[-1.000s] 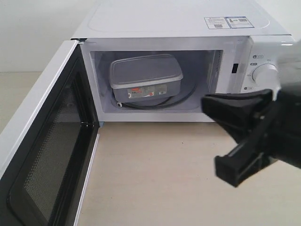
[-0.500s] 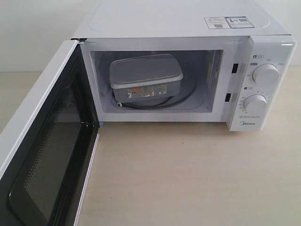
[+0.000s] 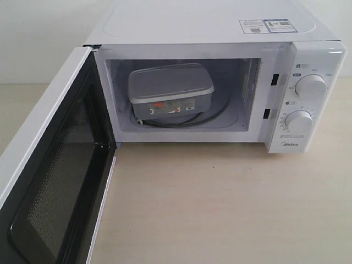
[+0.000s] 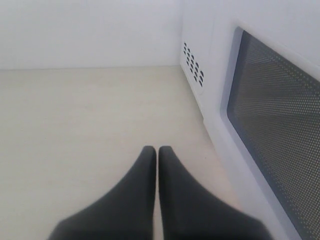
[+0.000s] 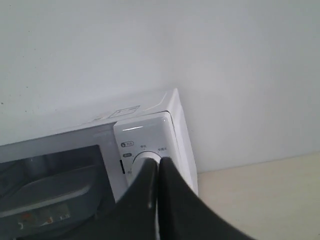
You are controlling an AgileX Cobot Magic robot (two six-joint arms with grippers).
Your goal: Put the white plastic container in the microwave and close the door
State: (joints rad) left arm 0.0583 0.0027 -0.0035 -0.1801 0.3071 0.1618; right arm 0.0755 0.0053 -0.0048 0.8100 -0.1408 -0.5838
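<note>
Just "Midea" — printed on the microwave [image 3: 209, 22], front lower right.

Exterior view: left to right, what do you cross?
door, swung open → white plastic container in the cavity → latch slots → control panel with two knobs

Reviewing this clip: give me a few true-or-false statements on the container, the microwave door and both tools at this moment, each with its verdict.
1. The translucent white rectangular plastic container sits inside the white boxy microwave. True.
2. The microwave's white door, black mesh on its inner face, is closed. False: it stands wide open.
3. The left tool is shut with nothing between its fingers. True.
4. The right tool grips the container. False: it is shut and empty, outside the microwave, with the knob panel in its view.
</note>
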